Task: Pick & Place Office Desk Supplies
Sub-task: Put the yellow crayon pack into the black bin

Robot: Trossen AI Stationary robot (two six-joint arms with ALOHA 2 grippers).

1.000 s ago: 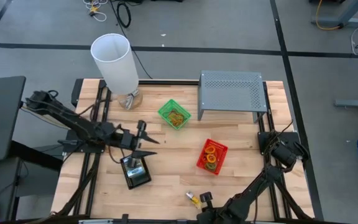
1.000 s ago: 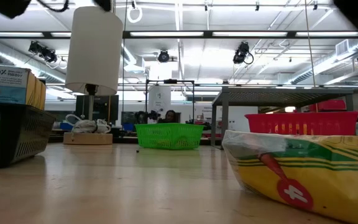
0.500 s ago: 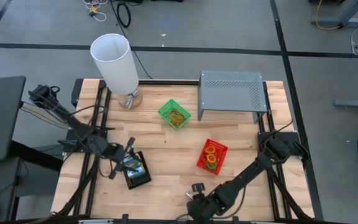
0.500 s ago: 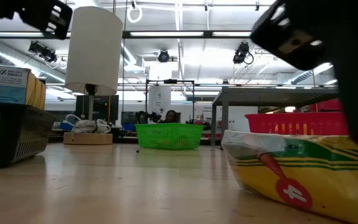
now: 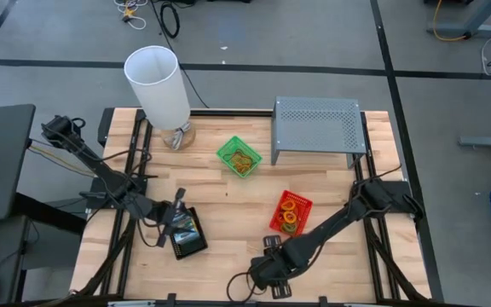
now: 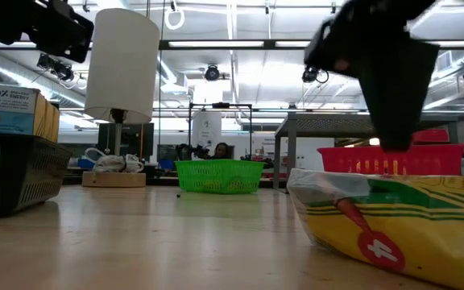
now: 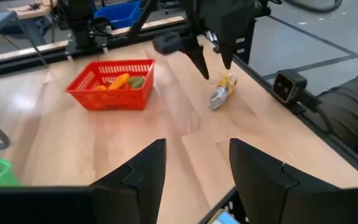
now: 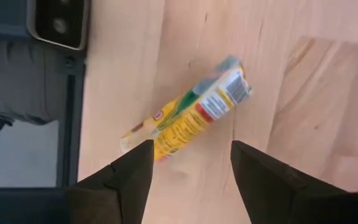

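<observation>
Light wood table (image 5: pixel 228 205) with black side rails, on a grey floor with dark tape lines; cables lie on the floor past the far edge. The low view shows a big workshop room with ceiling lights and shelving behind.

At the far left corner stands a white cylinder (image 5: pixel 158 85). A grey riser (image 5: pixel 317 125) sits at the far right. A green tray (image 5: pixel 239 157) is mid-table toward the far side, with bands inside. A red tray (image 5: pixel 291 212) is right of centre, holding orange and green loop bands. A black tray (image 5: pixel 187 234) is near the left front, crayon boxes in it per the low view.

A crayon pack (image 8: pixel 185 118) lies flat on the wood close to the front edge, near a small camera on the rail. The right gripper (image 5: pixel 271 247) hangs just above it, fingers spread wide, holding nothing; the pack shows free between the fingers in the right wrist view.

The left gripper (image 5: pixel 170 223) is above the black tray's far-left side, fingers partly apart; its wrist view shows nothing between them.

Open wood: wide strip between the green tray and the black tray, the centre, and the front right corner. The left edge is crowded by the left arm and rails.
</observation>
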